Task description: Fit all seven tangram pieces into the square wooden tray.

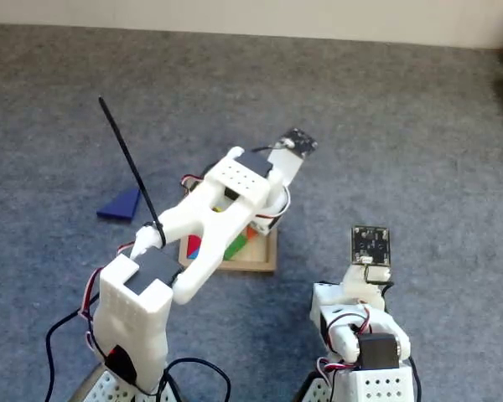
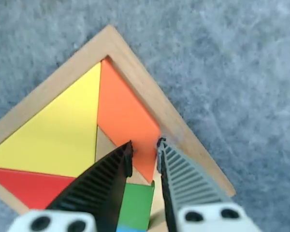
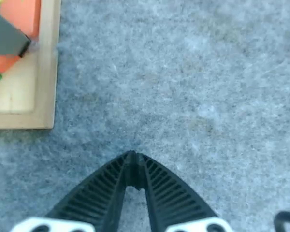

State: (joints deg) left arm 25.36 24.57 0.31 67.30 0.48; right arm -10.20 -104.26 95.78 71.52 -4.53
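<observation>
Looking down from the high view, you have the left arm [image 1: 210,213] stretched forward and bent low over the wooden tray [image 1: 267,261], its wrist covering most of the inside. The right arm [image 1: 362,335] sits folded back, beside the tray. A dark blue triangle [image 1: 121,205] lies flat on the desk [image 1: 386,126], outside the tray and well apart from it. I judge the task unfinished: that piece is yet to be fetched, and the arm hides too much to count all seven.

In the left wrist view, your left claw [image 2: 144,147] points down into the tray. Its jaws are parted a little and hold nothing, straddling the narrow corner of the orange piece [image 2: 125,111]. Beyond the tips, the yellow triangle [image 2: 58,130] lies edge to edge with the orange. The red piece [image 2: 29,186] and green piece [image 2: 135,205] sit back beside the dark jaw. A small tan triangle by that jaw's tip is already in place.

In the right wrist view, your right claw [image 3: 134,162] is clenched on nothing over bare desk, with the tray's corner off to one side, near but not touching.
</observation>
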